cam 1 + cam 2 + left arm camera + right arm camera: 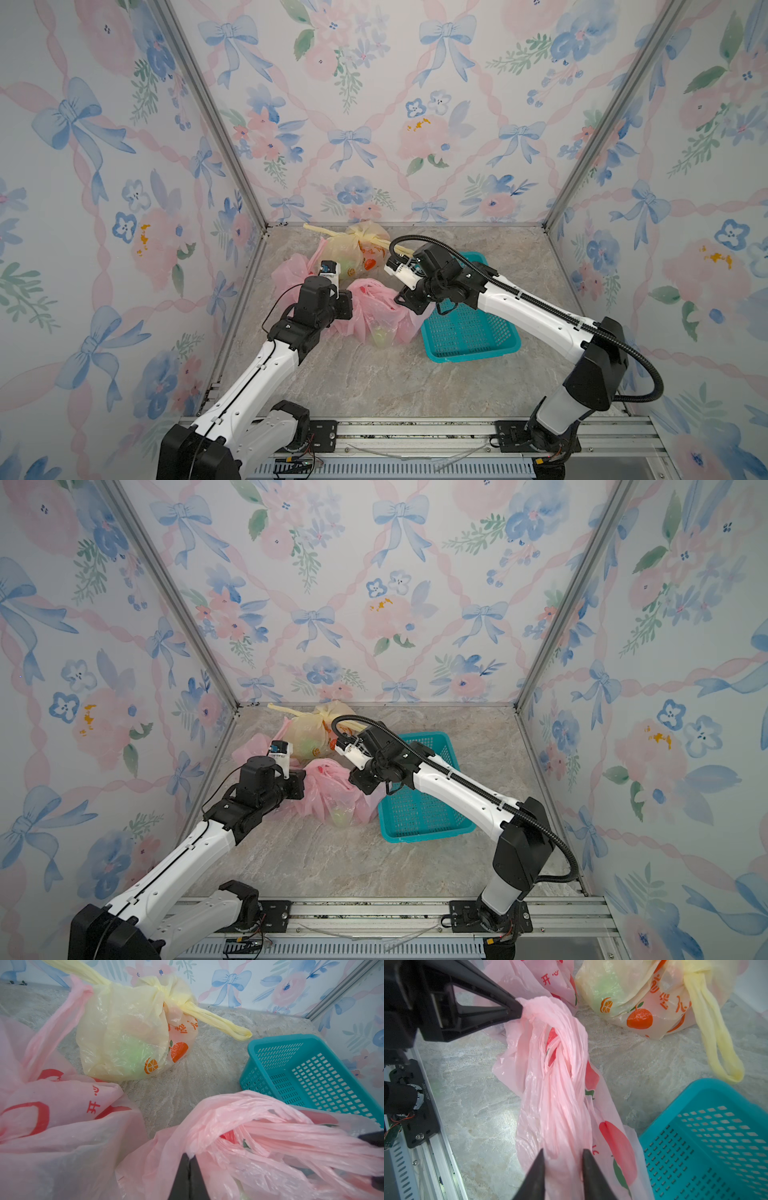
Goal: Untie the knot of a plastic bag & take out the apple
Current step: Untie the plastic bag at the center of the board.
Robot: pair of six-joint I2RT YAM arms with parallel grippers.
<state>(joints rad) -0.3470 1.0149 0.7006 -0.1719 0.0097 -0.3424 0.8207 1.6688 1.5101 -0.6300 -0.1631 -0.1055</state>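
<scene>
Pink bag (556, 1093) plastic is gripped by both claws, and the knot is not yet undone, so the task looks to be in its first half.

The right claw (563, 1152) has its jaws closed to a narrow gap with a twisted pink strand pinched between them. In the same view, the left claw (518, 1009) is clamped fully shut on the far end of that plastic. The stretch between the two claws runs fairly taut.

The knot (552, 1043) sits along that stretch, nearer the left claw. It shows as a twist where the strands cross over the red print. It seems loosened, but the strands remain wound through one another. The mouth of the bag is not open in any view.

The apple is probably the green lump (380, 334) that shows through the lower part of the bag in a top view. It rests on the table below both claws and is not touched by either. It has not been taken out.

What is left, by my reading, is to pull the strands free, spread the mouth, and lift the apple out.

Further out, the basket (695, 1105) stands just beside the bag on the right claw's side. A yellow bag (623, 991) lies beyond the knot, tied.
</scene>
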